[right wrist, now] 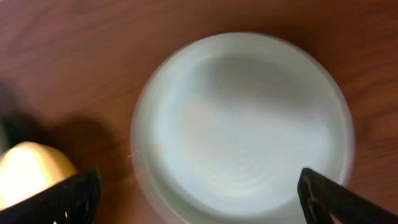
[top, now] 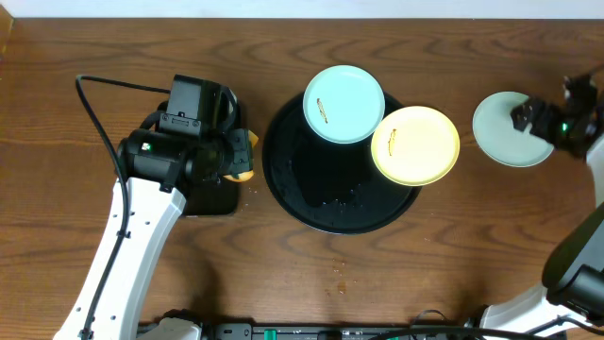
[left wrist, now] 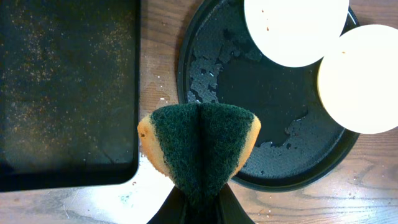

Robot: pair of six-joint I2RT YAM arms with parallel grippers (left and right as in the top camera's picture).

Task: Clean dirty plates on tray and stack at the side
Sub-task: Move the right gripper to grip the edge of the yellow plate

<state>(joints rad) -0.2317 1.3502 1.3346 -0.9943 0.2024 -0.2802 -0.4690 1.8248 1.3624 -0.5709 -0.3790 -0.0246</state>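
Left hand [left wrist: 198, 208] pinches a folded green-and-yellow sponge [left wrist: 199, 140], between the rectangular tray [left wrist: 62, 93] and the round black tray [top: 321, 194]. One mint plate [top: 343, 104] and the yellow plate [top: 415, 144] overlap that tray's far-right rim. Right hand [right wrist: 200, 198] hangs spread open over the other mint plate [top: 505, 132], which lies on the bare counter [top: 453, 255].

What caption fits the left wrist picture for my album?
Folded green-and-yellow scrub sponge pinched in the left fingers near the wet round black tray.

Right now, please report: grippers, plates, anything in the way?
Left gripper shut on sponge. Right gripper open over mint plate on table. Blue plate, yellow plate smeared, on tray. No obstruction seen.
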